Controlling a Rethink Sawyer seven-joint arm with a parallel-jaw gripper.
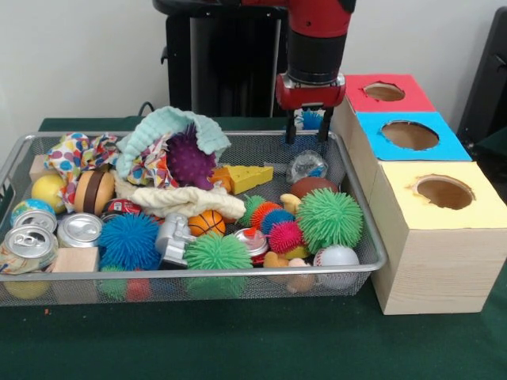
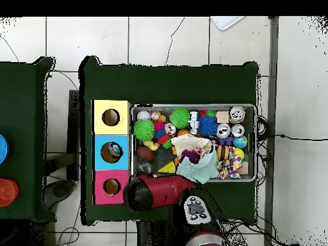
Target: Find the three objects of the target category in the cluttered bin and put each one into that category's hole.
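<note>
Blue spiky ball [image 1: 311, 119] shows between the hand's open fingers above the wire bin's [image 1: 360, 237] far corner, beside the blue-topped box [image 1: 408, 136]; something already lies in that hole, so work remains.

Low front, high overhead; shared bin [image 1: 360, 261] [image 2: 257, 144].

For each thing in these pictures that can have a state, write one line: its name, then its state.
claw: above the bin's far corner, beside the boxes; open
bin: full, cluttered
cans: upright, tabs unpulled
red box: hole shows nothing inside
blue box: something shows in its hole from overhead
yellow box: hole shows nothing inside
teal cloth: rumpled over the purple ball
</note>
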